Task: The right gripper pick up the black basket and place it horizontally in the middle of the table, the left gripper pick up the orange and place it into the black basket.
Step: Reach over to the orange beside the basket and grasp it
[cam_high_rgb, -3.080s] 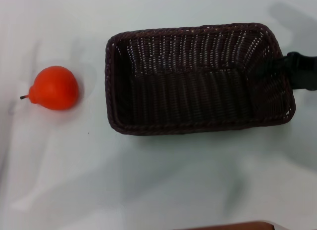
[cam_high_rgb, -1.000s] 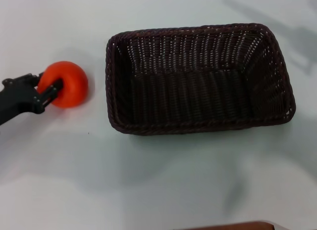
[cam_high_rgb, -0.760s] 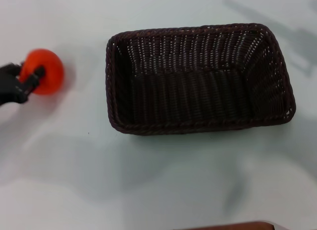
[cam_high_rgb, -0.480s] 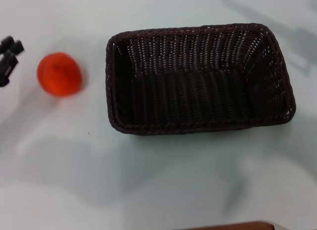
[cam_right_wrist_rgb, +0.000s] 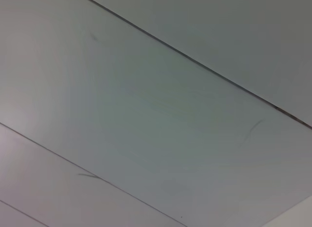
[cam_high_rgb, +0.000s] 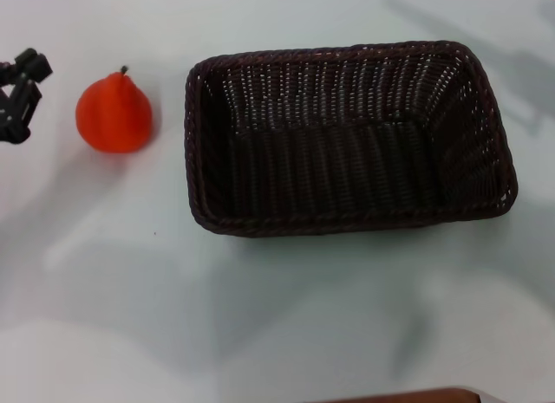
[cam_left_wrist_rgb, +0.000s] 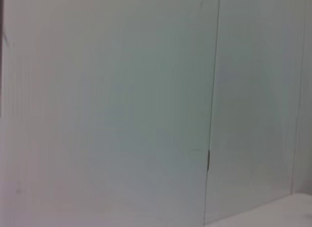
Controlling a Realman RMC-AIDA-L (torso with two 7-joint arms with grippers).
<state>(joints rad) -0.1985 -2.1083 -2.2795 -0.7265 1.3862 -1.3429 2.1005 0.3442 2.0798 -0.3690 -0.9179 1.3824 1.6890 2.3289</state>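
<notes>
The black basket lies lengthwise across the middle of the white table, open side up and empty. The orange stands on the table to the left of the basket, apart from it, with its dark stem pointing up and away from me. My left gripper is at the far left edge of the head view, open and empty, a short way left of the orange and not touching it. My right gripper is out of view. The two wrist views show only pale panels.
A brown strip shows at the bottom edge of the head view, near the table's front. Bare white table lies in front of the basket and around the orange.
My left gripper had gripped the orange, moved it left, then let it go. The orange now rests stem-up beside the basket and the gripper has drawn back to the left. The right gripper left the basket's end.
</notes>
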